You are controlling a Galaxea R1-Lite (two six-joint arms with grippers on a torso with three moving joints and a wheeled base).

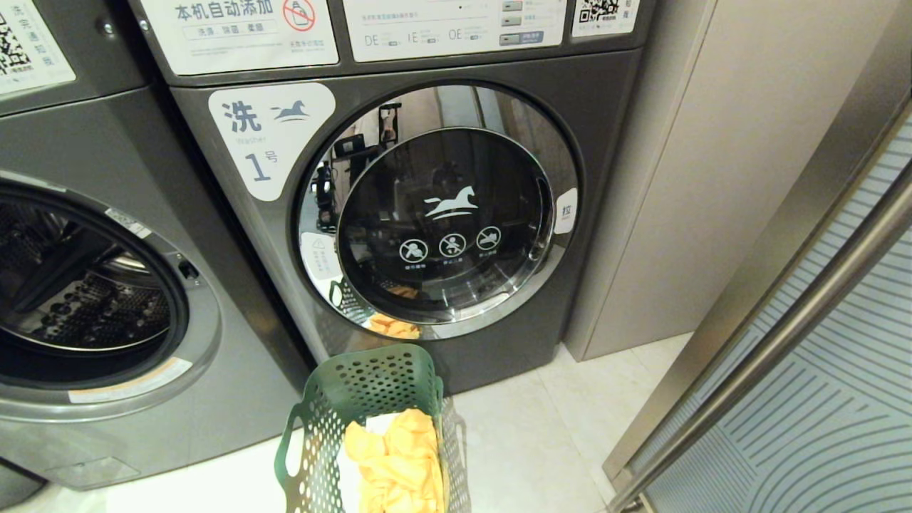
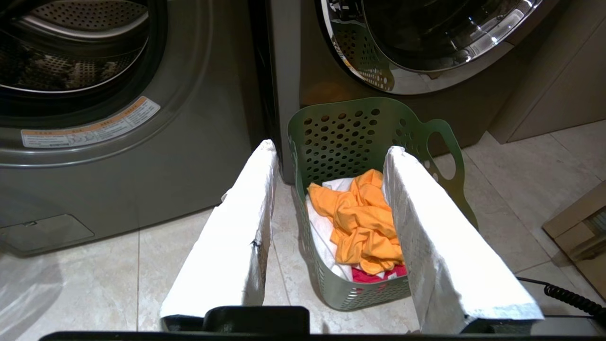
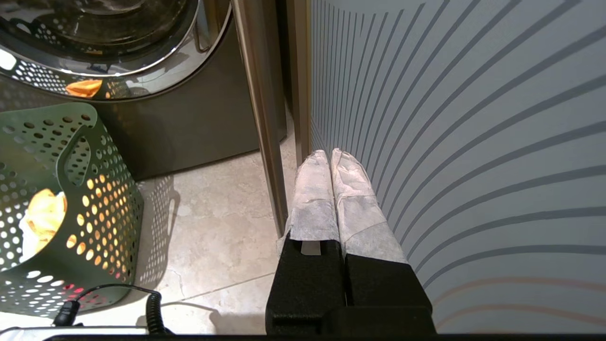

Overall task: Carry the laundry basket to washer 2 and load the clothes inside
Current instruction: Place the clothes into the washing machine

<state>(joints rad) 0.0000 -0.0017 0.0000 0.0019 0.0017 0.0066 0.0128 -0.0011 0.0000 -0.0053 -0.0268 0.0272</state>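
Note:
The dark green laundry basket (image 1: 370,388) stands on the tiled floor in front of the washer labelled 1, between the two machines. The clothes lie inside it: a mustard-yellow garment (image 2: 364,222) on top, a white one (image 2: 322,232) and a pink-red one (image 2: 374,274) underneath. My left gripper (image 2: 331,149) hangs open above the basket's near side and holds nothing. My right gripper (image 3: 330,154) is shut and empty, close to a striped glass door, with the basket (image 3: 109,189) off to its side. A grey front-loader (image 1: 107,285) on the left has its drum open; no number shows on it, so I cannot tell whether it is washer 2.
The washer marked 1 (image 1: 271,135) has its chrome-ringed door (image 1: 442,214) closed. A beige cabinet (image 1: 712,178) stands to its right. A striped glass door with a metal frame (image 1: 819,320) closes off the right side. A coiled black cable (image 3: 151,308) lies near the basket.

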